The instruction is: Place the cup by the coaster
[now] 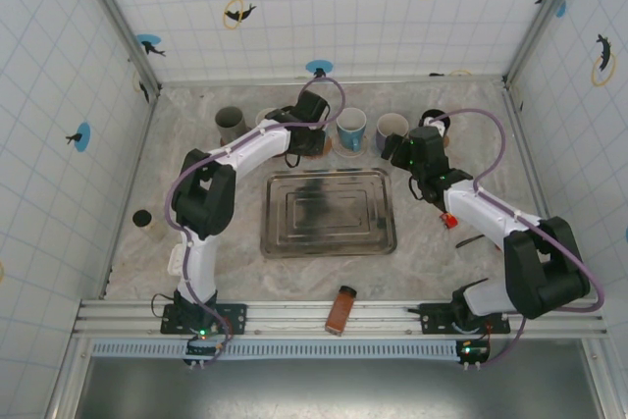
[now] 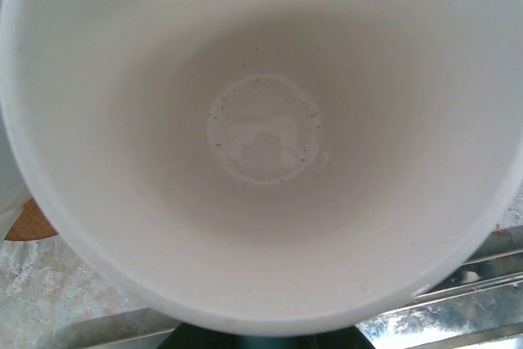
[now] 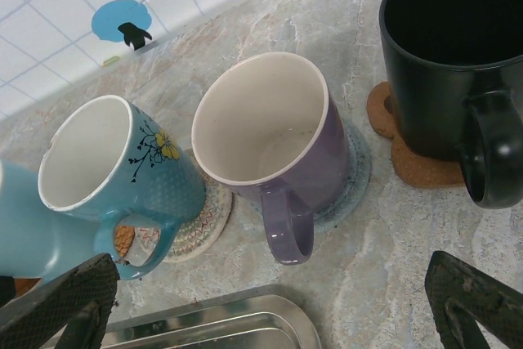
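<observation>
The cup [image 2: 261,120] has a white inside with a faint ring on its bottom and fills the left wrist view. My left gripper [image 2: 261,341] sits at its near rim, shut on it. From the right wrist camera its pale blue outside [image 3: 16,226] shows at the left edge. A brown cork coaster [image 2: 29,222] lies on the table just left of the cup. From above, my left gripper [image 1: 312,139] reaches to the back middle of the table and covers the cup. My right gripper [image 3: 270,284] stands open with nothing between its fingers, in front of a purple mug [image 3: 270,145].
A teal flowered mug [image 3: 106,169], the purple mug and a black mug [image 3: 445,55] each stand on a coaster along the back. A grey cup [image 1: 230,125] stands at the back left. A metal tray [image 1: 280,242] lies mid-table. A brown bottle [image 1: 341,309] lies at the front edge.
</observation>
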